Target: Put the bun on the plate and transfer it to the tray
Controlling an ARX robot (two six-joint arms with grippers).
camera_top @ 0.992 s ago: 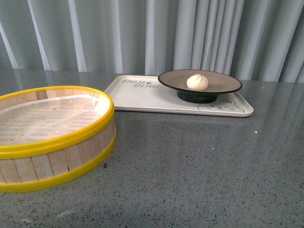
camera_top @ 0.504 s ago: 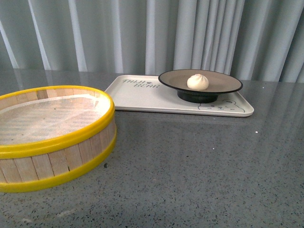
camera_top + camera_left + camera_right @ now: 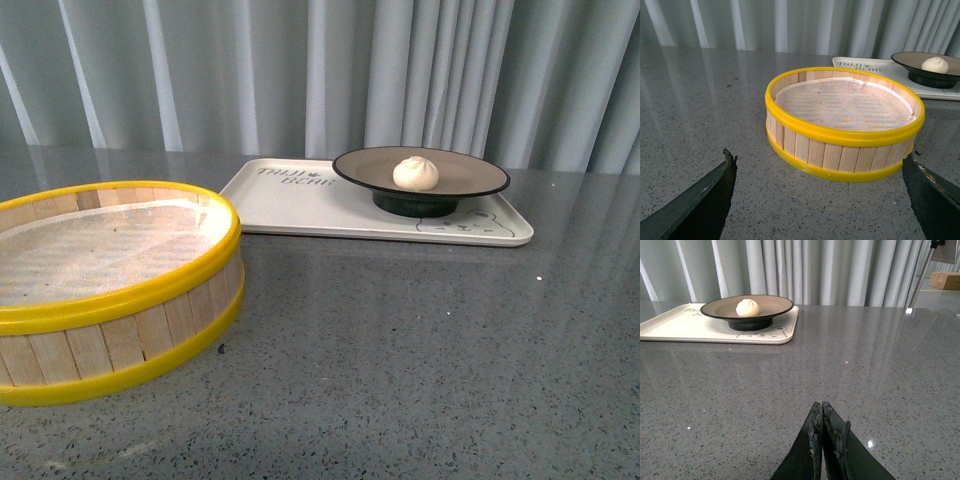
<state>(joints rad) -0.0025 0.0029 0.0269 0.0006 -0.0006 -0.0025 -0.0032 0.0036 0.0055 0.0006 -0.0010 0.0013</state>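
Left gripper [image 3: 817,200]: jaws spread wide, nothing between them, low over the table [image 3: 420,350]. Steamer basket [image 3: 844,122] sits just ahead of it, empty but for a white liner. Tray [image 3: 875,67] lies beyond the basket, close by. Right gripper [image 3: 822,427]: fingertips pressed together, holding nothing. Well ahead of it and toward the left arm's side, the plate [image 3: 720,307] stands on the tray, bun [image 3: 747,307] resting at its centre.
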